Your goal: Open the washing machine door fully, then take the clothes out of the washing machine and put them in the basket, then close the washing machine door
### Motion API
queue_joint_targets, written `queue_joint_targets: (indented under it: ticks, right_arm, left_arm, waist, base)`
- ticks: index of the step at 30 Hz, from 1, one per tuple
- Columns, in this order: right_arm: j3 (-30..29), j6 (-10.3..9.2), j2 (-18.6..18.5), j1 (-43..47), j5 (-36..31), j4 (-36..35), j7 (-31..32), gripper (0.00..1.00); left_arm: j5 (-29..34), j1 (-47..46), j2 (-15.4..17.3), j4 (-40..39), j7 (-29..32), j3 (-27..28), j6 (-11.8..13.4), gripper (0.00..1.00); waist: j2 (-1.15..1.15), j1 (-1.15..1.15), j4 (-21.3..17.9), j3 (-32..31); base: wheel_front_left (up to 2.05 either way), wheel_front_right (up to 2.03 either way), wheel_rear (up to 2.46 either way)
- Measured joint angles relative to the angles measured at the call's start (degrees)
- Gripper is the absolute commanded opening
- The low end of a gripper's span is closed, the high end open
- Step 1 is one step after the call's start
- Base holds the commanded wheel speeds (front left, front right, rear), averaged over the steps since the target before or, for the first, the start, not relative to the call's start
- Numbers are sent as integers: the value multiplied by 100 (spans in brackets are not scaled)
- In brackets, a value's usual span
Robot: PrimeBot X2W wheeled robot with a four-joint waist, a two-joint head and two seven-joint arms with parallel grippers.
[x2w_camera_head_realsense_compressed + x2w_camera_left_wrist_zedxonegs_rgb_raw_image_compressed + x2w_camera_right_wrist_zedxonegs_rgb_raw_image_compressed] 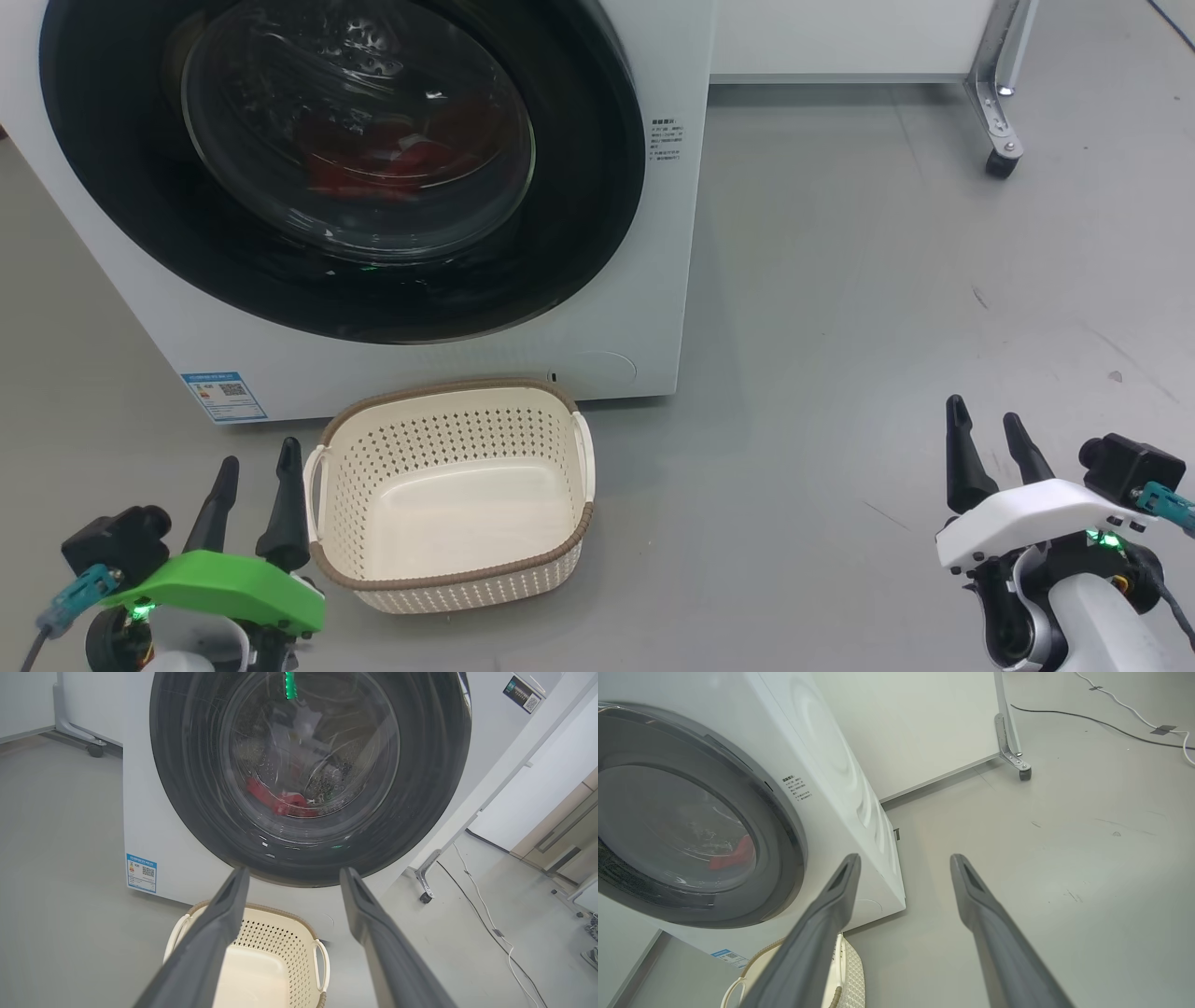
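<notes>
Directly below the shut washing machine door (280,233), the basket (467,588) awaits clothes (392,154); left gripper (260,455), right gripper (983,411): jaws wide, empty.

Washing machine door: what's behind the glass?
Red clothes lie low in the perforated drum, seen through the shut door. Glare and its dark rim hide how many pieces.

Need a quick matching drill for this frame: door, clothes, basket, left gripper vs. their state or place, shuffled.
Things:
1. door
2. clothes
3. basket
4. left gripper

States:
A. empty, in front of the machine
B. open, left of the basket
C. shut
D. red, inside the machine

Pairs: 1-C, 2-D, 3-A, 4-B
</notes>
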Motion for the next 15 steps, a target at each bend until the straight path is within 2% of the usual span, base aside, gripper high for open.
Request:
queue_joint_targets:
  ticks: [15]
  right_arm:
    - [411, -53, -40, -120, -1122, 147, -287, 100]
  left_arm:
    - [983, -47, 18, 259, -305, -246, 151, 100]
  waist:
    - [0, 0, 15, -12]
  base:
    - [0, 0, 0]
